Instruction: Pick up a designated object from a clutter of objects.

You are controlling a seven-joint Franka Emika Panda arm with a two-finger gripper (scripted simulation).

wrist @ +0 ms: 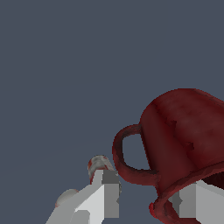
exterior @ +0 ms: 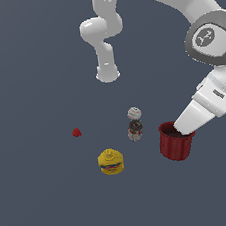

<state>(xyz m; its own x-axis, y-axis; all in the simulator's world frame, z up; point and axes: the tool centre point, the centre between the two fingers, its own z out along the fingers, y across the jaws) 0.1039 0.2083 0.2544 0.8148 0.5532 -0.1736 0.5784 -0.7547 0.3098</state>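
Observation:
The dark red cup stands on the floor at the exterior view's right. In the wrist view it is a ribbed red mug with a loop handle. My gripper reaches down into the cup's mouth from the exterior view's right. In the wrist view my gripper is open. One finger is outside, by the handle. The other finger is inside the rim. The cup's wall lies between them, with a gap on the outer side. The fingertips are hidden in the exterior view.
A yellow head-shaped toy lies toward the exterior view's left of the cup. A brown-and-white bottle-like item and a small white ball stand close to the cup. A tiny red lump lies farther left. The arm's base is behind.

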